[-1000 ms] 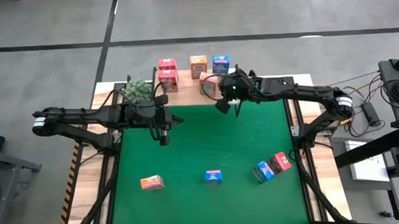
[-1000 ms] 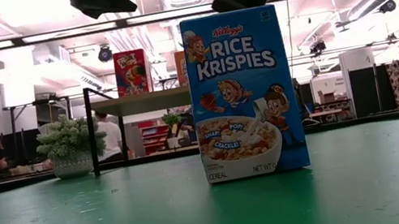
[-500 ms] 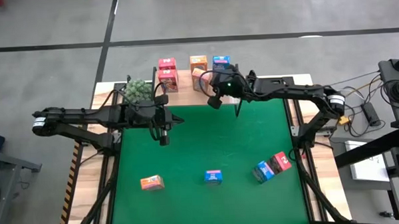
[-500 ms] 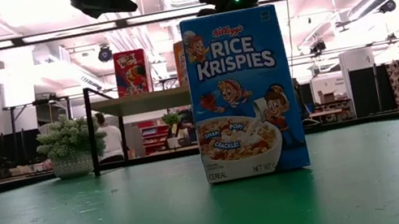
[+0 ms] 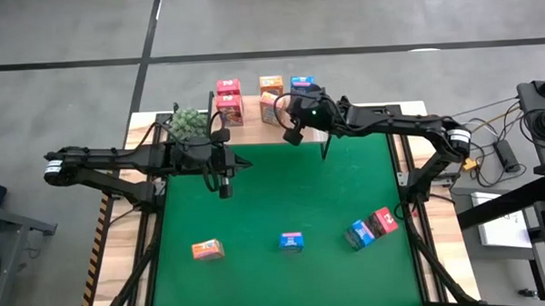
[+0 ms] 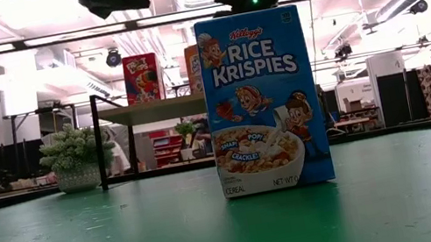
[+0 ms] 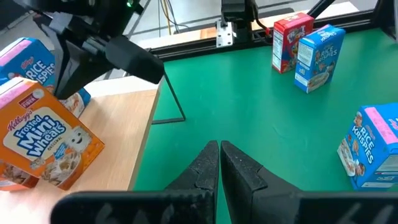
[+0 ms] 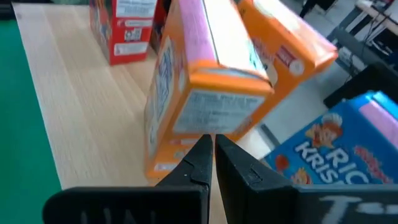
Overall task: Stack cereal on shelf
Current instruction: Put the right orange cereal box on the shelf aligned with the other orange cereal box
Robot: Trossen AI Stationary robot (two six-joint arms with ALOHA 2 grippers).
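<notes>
The shelf (image 5: 254,131) runs along the table's far edge, and several cereal boxes stand on its board. An orange cereal box (image 5: 271,106) rests on the board (image 8: 74,112) near the middle, in front of another orange box (image 5: 270,83). It looks tilted in both wrist views. My right gripper (image 8: 211,148) is shut and reaches in from the table's right, with its tips at this box. My left gripper (image 7: 219,152) is shut on nothing and hangs above the green mat's far left part, pointing toward the table's right. My right gripper presses its shut fingertips (image 8: 200,152) against a narrow printed panel (image 8: 217,115) of the orange box. It comes from the table's right, slanting a little downward. The box rests on the shelf board, and what lies under it is hidden.
Two red boxes (image 5: 229,98) and a blue box (image 5: 302,82) also stand on the shelf, and a green plant (image 5: 188,124) sits at its left end. On the mat's near part stand an orange box (image 5: 208,251), a blue box (image 5: 291,241) and a blue and red pair (image 5: 370,227).
My right gripper has moved toward the table's left and far side and has rolled. The orange box has slid ahead of it along the shelf board, from near the front edge toward the far left, and now stands closer to the red boxes.
</notes>
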